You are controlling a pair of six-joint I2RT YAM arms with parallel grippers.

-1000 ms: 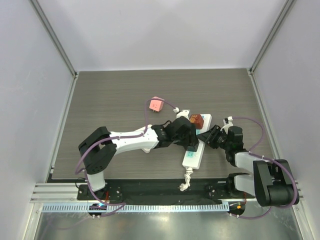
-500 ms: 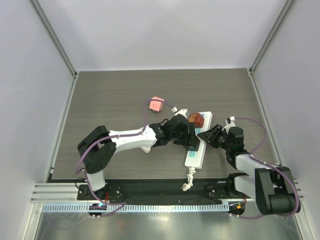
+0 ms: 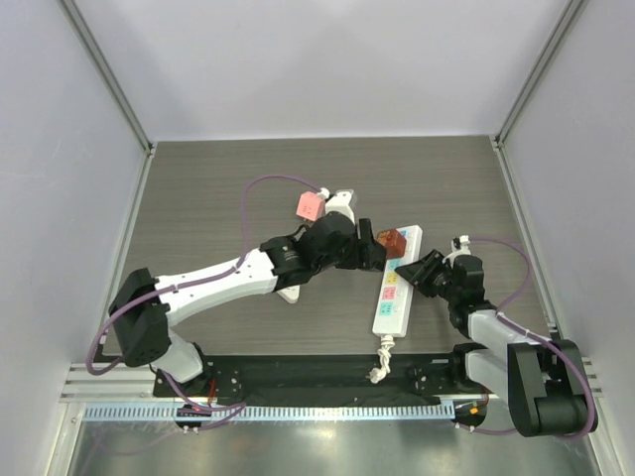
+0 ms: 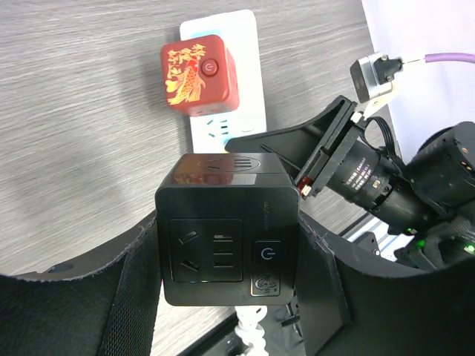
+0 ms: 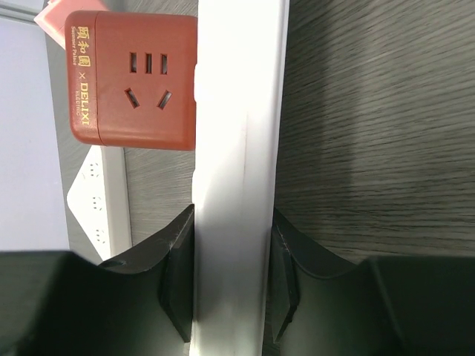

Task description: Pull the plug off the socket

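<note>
Black plug point(image 4: 226, 222) off the socket point(image 3: 394, 288) — 2 grips
Left fingers point(image 4: 130, 285) clamp the black plug beside the socket; right fingers point(image 5: 178, 278) pinch the socket's side near the bench's point(image 3: 218, 198) right edge — red plug point(image 3: 391, 240) at its far end.

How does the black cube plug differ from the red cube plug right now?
The black cube plug is black all over; the red cube plug carries gold artwork. The black one is clamped in the left gripper, while the red one sits on the power strip, ungripped. Both are cubes with a power button.
</note>
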